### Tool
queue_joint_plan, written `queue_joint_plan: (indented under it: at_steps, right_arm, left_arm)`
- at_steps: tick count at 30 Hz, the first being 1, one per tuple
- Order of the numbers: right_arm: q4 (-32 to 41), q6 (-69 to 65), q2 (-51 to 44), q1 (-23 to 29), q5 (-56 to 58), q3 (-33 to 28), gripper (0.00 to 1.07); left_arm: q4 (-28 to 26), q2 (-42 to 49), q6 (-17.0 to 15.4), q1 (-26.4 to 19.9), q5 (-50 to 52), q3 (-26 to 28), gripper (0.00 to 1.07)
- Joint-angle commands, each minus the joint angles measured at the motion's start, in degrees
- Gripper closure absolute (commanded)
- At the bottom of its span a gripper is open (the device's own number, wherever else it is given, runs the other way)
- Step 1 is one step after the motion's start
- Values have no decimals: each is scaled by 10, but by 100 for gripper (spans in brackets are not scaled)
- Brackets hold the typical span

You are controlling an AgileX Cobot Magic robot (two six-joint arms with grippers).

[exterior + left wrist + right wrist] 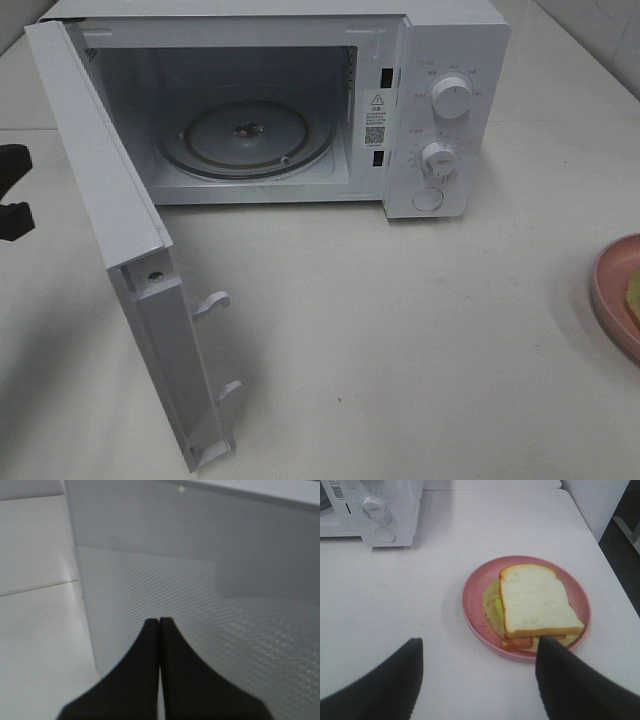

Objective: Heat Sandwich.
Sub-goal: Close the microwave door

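Here the microwave (300,100) stands open, its glass turntable (245,140) bare. The sandwich (535,602), soft white bread over green and orange-red filling, sits on a round pink plate (470,600) at the bench's right edge. Right gripper (477,670) hovers near it, jaws spread; left gripper (159,625) clenched, empty, beside the door (110,220). Next, probably: grasp the plate.

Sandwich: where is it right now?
The sandwich lies on the pink plate on the table, right of the open microwave, at the exterior high view's right edge; the right gripper hovers open nearby.

Left tool (159,625) fingers pressed together, right tool (480,650) fingers spread wide
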State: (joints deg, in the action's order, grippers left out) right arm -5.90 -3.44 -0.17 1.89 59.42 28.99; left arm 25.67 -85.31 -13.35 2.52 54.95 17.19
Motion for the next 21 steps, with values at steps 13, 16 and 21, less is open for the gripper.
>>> queue_joint_plan:
  at_steps: [13, 16, 21]
  right_arm:
    - [-3, 5, -16, -3, -7, 0, 46]
    - [-3, 5, -16, -3, -7, 0, 46]
    - [-3, 5, -16, -3, -7, 0, 46]
  left_arm:
    - [-82, -80, -1, 138, 16, 79, 107]
    - [-116, -93, 1, 168, 5, 100, 107]
    - [-164, -104, 26, 207, -18, 126, 107]
